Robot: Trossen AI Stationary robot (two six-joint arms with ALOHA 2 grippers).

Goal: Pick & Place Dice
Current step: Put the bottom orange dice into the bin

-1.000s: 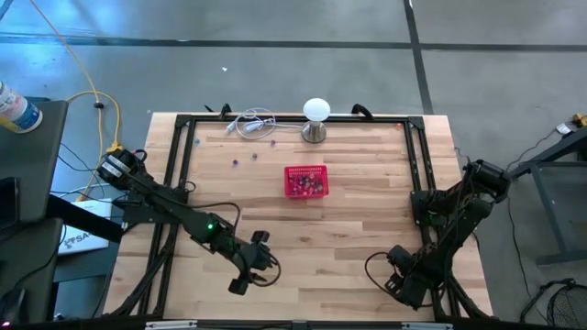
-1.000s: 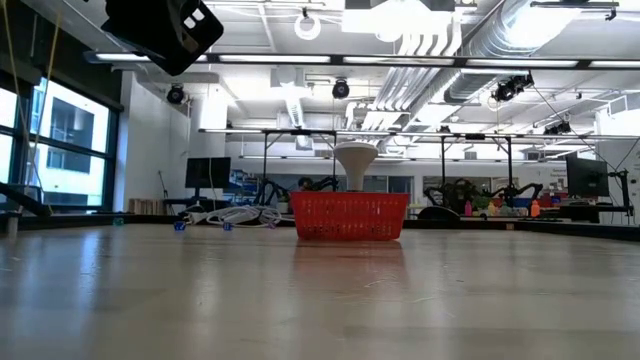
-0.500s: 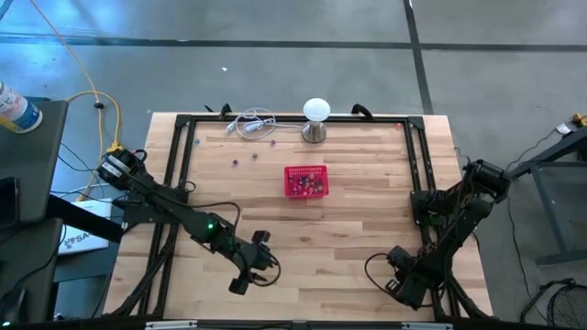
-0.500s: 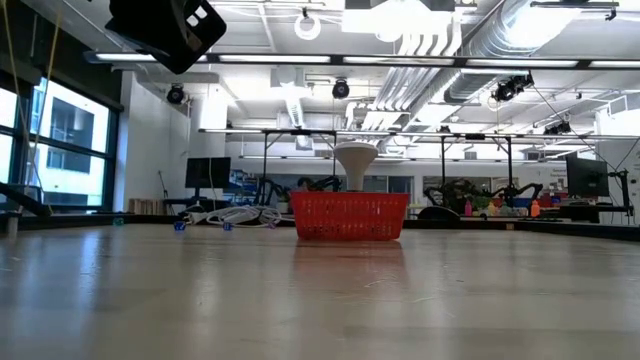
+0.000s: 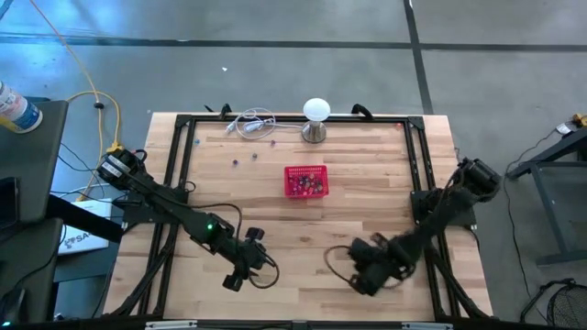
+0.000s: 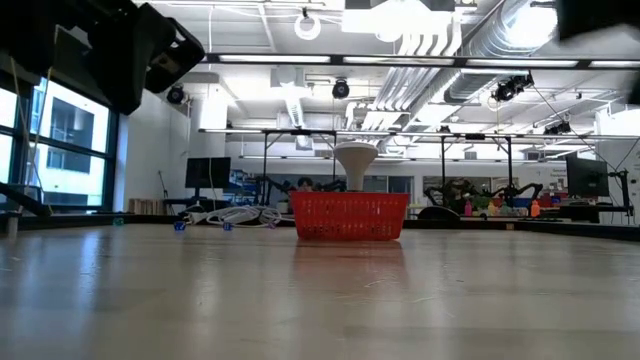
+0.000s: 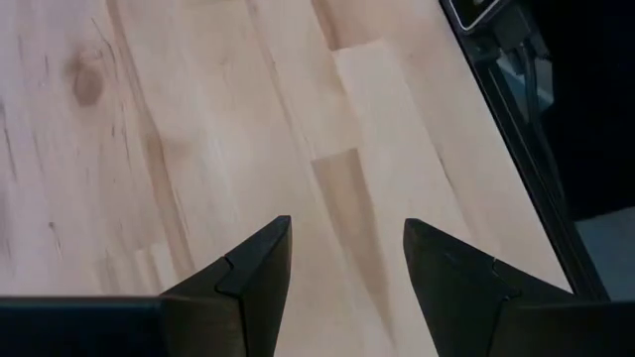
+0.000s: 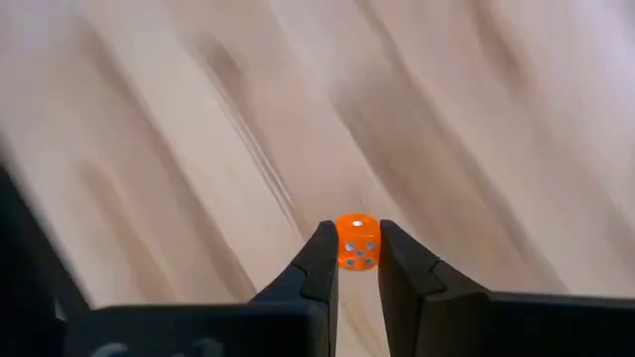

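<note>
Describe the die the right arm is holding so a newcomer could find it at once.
Start at the light wooden table and find the right arm's tool near the table's front edge, right of centre. Clamped between its two dark fingers is a small orange die with white pips. It is apart from the mixed-colour dice piled in the red mesh basket at mid-table.

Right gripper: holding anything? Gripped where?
Yes. The right gripper pinches an orange die by two opposite side faces at its fingertips. The left gripper is open and holds nothing.
</note>
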